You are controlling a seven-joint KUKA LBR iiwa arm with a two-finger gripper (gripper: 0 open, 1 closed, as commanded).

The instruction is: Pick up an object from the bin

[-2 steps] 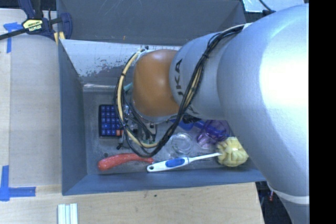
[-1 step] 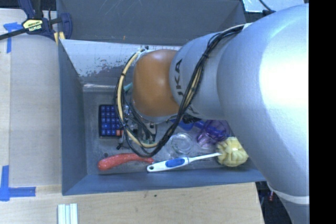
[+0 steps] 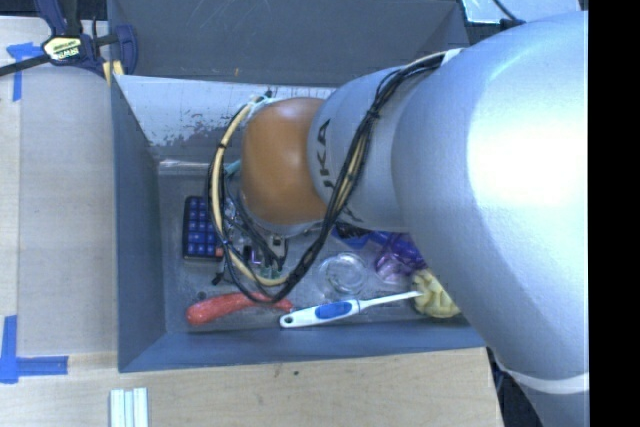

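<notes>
My gripper (image 3: 252, 253) is low in the left middle of the bin, mostly hidden under the arm's orange cover. Just left of it lies a dark blue flat thing with a grid of small squares (image 3: 198, 227). Below it, along the bin's front wall, lies a red-orange elongated thing (image 3: 225, 308). A blue and white toothbrush (image 3: 340, 308) lies to the right of that. A clear round thing (image 3: 343, 270) sits just right of the gripper.
A purple thing (image 3: 396, 255) and a yellow lumpy thing (image 3: 436, 296) lie at the bin's front right, partly under the arm. The big silver arm covers the right half of the bin. Black and yellow cables loop round the orange cover.
</notes>
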